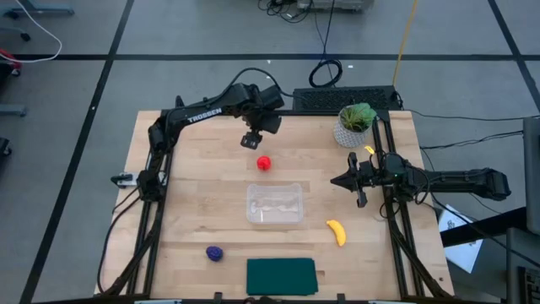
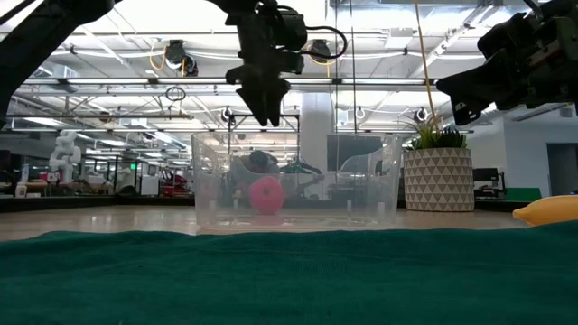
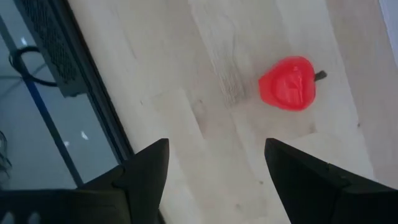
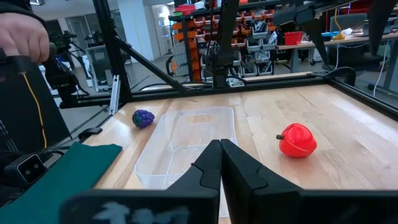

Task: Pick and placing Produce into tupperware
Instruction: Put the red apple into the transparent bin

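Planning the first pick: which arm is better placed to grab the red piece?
The left. Its tool hangs open just beside the red produce piece, which shows close ahead of its fingers. The right tool is shut and waits at the table's right edge, nearer the banana.

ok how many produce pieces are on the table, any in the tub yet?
3, none in the clear tub. Red piece just behind the tub, under the left gripper; banana at the tub's front right; purple lump front left, near the green mat.

The counter (image 1: 202, 186) is viewed from overhead, level from its near edge, and closely from both wrists, the red piece being shared.
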Robot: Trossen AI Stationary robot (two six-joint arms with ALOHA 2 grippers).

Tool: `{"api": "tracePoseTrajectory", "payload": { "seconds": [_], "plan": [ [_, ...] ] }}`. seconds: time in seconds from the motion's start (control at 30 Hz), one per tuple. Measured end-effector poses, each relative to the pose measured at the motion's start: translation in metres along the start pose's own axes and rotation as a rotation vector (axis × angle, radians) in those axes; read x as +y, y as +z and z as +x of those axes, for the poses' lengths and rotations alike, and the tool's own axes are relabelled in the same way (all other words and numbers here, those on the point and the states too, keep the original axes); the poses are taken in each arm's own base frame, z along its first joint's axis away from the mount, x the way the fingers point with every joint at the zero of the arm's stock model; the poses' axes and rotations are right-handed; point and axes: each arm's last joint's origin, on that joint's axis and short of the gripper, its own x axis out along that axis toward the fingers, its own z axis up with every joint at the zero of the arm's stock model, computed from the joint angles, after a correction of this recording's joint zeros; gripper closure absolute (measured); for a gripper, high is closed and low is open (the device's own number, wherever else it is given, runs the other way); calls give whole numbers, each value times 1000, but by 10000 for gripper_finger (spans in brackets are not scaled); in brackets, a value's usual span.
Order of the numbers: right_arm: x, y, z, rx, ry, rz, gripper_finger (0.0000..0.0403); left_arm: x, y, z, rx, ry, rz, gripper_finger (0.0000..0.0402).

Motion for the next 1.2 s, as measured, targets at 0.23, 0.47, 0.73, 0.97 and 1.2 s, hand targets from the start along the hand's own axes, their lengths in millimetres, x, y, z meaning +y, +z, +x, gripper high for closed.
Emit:
{"api": "tracePoseTrajectory", "payload": {
  "seconds": [0.23, 0.47, 0.73, 0.97, 1.2],
  "plan": [
    [0, 0, 0, 0, 0, 0, 403, 1, 1, 0, -9, 8, 147, 131],
    [0, 0, 0, 0, 0, 0, 403, 1, 8, 0, -59, 33, 157, 131],
    [0, 0, 0, 0, 0, 0, 403, -7, 18, -1, -114, 9, 240, 130],
    [0, 0, 0, 0, 0, 0, 403, -18, 27, 0, -130, -1, 403, 130],
    [0, 0, 0, 0, 0, 0, 403, -37, 28, 30, -60, -62, 496, 130]
  ]
}}
